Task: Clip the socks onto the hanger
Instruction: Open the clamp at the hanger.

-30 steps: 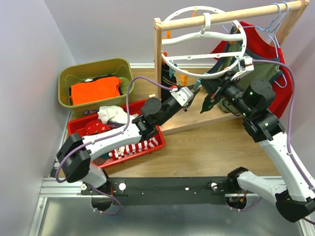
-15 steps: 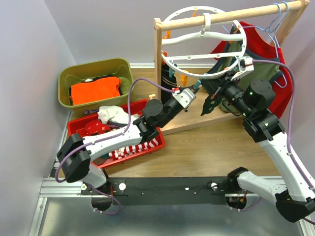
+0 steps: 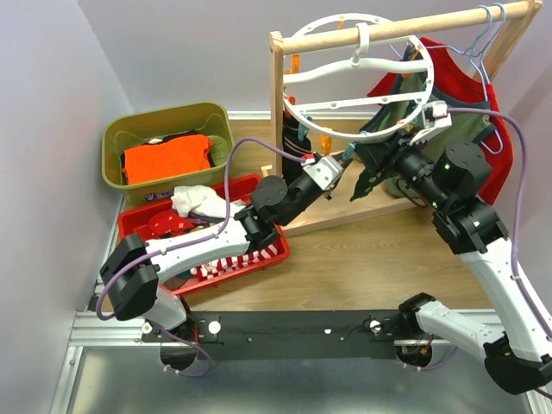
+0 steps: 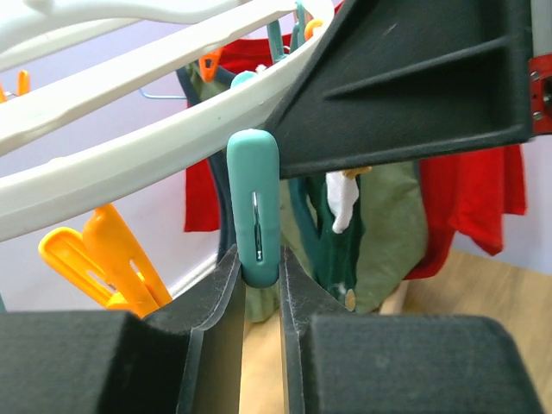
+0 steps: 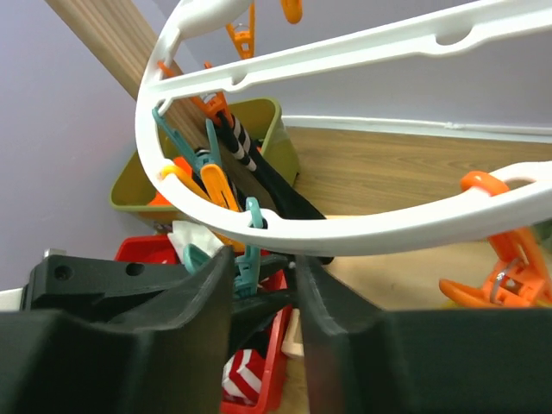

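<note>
Loose socks (image 3: 226,263) in red tray (image 3: 129,222), well L of & below hanger (image 3: 345,102). L gripper (image 4: 259,259) under hanger's near rim, jaws pinching lower end of teal clip (image 4: 254,198). A dk green sock (image 3: 366,179) dangles just below the rim, betw. both grippers. R gripper (image 5: 261,259) at rim's R side, jaws slightly parted, nothing seen in them.
</note>
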`<state>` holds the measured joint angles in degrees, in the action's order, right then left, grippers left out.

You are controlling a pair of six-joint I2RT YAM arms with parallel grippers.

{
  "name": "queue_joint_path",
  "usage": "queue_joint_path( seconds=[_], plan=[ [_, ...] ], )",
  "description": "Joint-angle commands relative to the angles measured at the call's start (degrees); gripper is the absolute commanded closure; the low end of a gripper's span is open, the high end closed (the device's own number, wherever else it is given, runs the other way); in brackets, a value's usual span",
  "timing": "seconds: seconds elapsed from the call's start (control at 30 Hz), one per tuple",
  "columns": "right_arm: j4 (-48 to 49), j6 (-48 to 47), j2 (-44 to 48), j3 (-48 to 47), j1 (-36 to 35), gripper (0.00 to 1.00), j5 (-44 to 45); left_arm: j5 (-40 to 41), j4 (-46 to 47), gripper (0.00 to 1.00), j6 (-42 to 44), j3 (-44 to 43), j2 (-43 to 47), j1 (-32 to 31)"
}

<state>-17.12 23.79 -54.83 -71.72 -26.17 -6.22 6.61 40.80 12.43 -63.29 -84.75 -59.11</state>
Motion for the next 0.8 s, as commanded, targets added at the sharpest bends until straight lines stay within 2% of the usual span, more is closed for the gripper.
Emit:
queue_joint_path(
  seconds=[0.0, 0.17, 0.33, 0.53, 0.77],
  plan=[
    [-6.06, -5.24, 1.83, -4.12, 0.16, 0.51, 2.62, -2.3, 1.48, 1.0, -5.65, 0.97, 1.26, -0.57],
    [-8.98, -8.23, 1.22, -6.06, 0.16, 0.32, -0.54, -2.39, 1.57, 1.0, -7.41, 1.24, -0.06, -0.83],
    [-7.93, -7.8, 0.16, -5.36, 0.16, 0.25, -7.14, -2.48, 1.74, 1.0, -7.68, 0.45, -1.29, -1.09],
    [-3.97, -6.65, 0.25, -2.98, 0.16, 0.25, -8.11, -2.31, 1.74, 1.0, -7.59, 0.01, -1.73, -1.53],
    [-1.86, -5.86, -1.25, -2.81, 0.16, 0.32, -7.93, -1.78, 1.74, 1.0, -7.07, -0.35, -2.0, -2.58]
  ],
)
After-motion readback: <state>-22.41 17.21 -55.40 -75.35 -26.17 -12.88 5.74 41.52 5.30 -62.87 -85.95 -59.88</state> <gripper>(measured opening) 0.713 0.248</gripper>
